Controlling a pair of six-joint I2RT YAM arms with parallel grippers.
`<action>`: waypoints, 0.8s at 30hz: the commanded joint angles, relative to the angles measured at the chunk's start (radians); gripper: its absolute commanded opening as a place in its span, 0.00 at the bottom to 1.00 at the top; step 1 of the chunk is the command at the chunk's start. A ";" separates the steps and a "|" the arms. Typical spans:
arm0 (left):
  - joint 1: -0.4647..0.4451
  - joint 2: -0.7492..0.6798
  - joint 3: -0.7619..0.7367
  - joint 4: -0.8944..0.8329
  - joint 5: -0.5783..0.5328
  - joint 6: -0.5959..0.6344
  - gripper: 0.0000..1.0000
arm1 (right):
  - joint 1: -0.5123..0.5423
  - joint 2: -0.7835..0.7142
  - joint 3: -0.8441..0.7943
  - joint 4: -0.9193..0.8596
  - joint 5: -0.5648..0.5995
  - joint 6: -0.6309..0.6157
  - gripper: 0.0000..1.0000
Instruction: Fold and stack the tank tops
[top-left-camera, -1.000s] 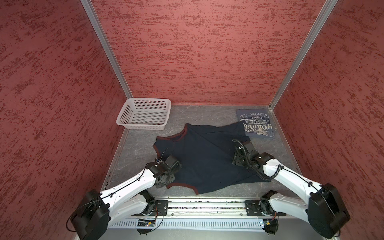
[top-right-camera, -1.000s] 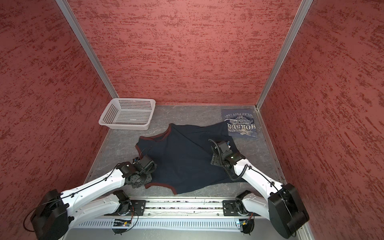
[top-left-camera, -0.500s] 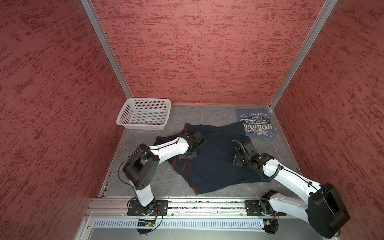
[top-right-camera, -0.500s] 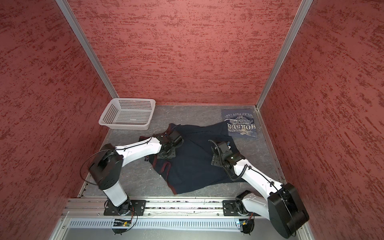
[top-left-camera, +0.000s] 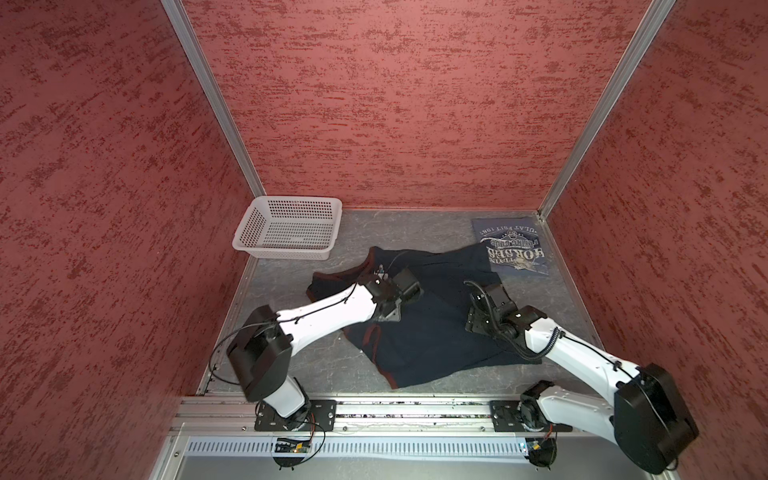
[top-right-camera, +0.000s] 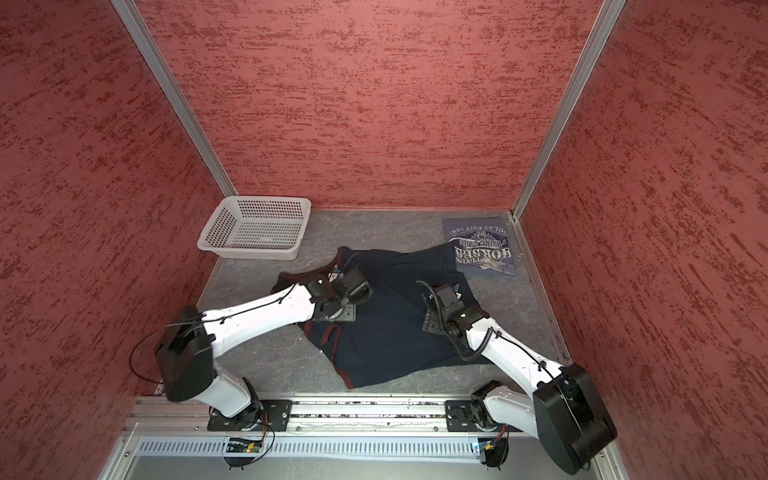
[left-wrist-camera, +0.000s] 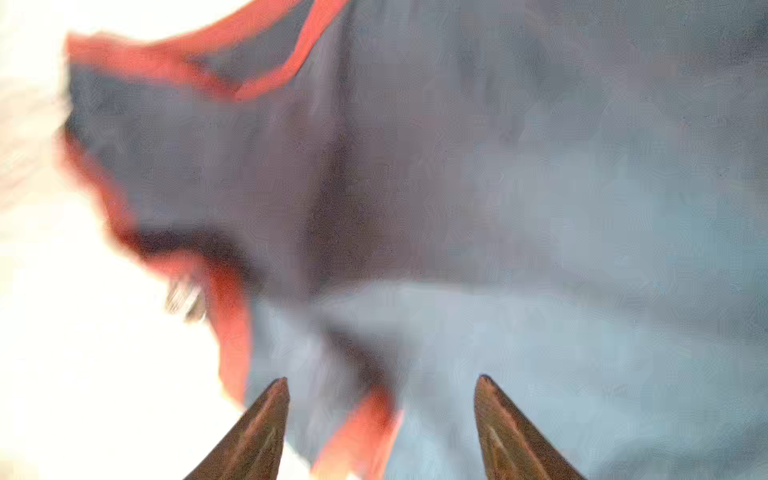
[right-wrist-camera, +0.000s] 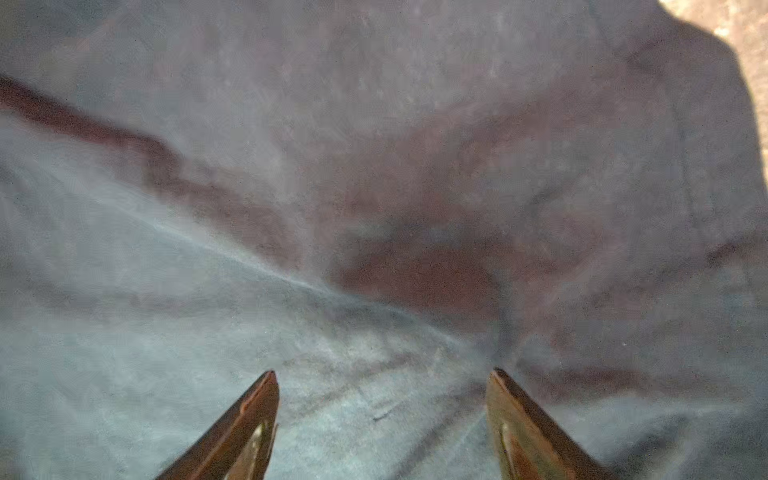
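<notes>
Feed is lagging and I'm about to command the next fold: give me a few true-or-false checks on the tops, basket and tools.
The white perforated plastic basket is empty. True.
The slate-blue tank top with whitish lettering lies in the basket. False: it lies flat on the grey table near the far right corner.
The left tool has open jaws over the dark navy tank top with maroon trim. True.
The right tool is shut on the basket. False: its jaws stand open over the navy top.

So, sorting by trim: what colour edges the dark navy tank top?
The dark navy tank top has maroon-red trim, clearest in the left wrist view.
</notes>
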 joint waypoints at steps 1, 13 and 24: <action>-0.126 -0.054 -0.075 -0.265 -0.096 -0.247 0.71 | 0.006 0.012 0.006 0.006 0.026 0.001 0.80; -0.142 0.074 -0.128 -0.109 -0.076 -0.267 0.68 | 0.005 -0.008 -0.015 0.020 0.018 0.005 0.80; -0.102 0.125 -0.129 -0.153 -0.135 -0.295 0.49 | 0.006 -0.019 -0.033 0.028 0.020 0.008 0.80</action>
